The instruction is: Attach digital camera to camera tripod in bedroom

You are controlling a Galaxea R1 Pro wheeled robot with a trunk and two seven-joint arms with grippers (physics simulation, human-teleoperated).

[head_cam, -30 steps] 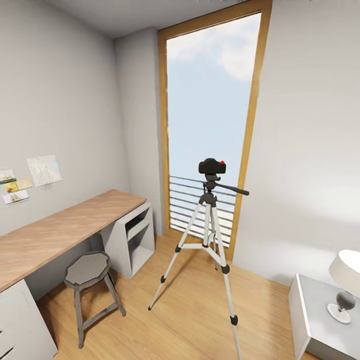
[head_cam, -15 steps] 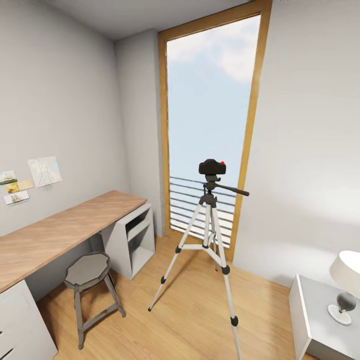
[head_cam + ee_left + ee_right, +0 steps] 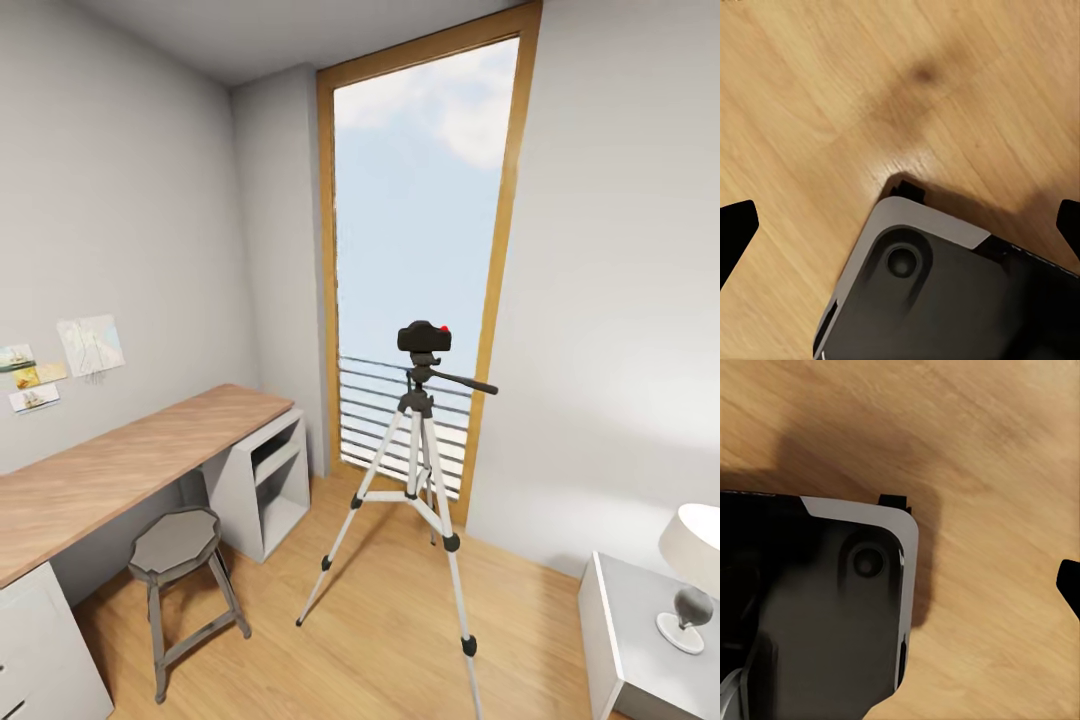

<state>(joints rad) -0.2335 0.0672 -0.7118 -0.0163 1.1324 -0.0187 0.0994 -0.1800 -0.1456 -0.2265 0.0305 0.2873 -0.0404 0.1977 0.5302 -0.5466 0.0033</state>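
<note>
Left gripper (image 3: 900, 225) is hanging over light wood floor (image 3: 832, 90), black fingertips (image 3: 735, 232) spread wide, gripping nothing. Right gripper: one fingertip (image 3: 1069, 585) showing, spread unclear. Small black digital camera with red dot (image 3: 424, 336) is sitting atop the tall silver-legged camera tripod (image 3: 415, 470), upright before the wood-framed window (image 3: 420, 200), handle pointing right.

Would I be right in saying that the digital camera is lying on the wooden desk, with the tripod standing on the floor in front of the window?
Not quite. The head view shows the digital camera sitting on top of the camera tripod, not lying on the desk. The rest holds: the tripod stands on the floor in front of the window.
</note>
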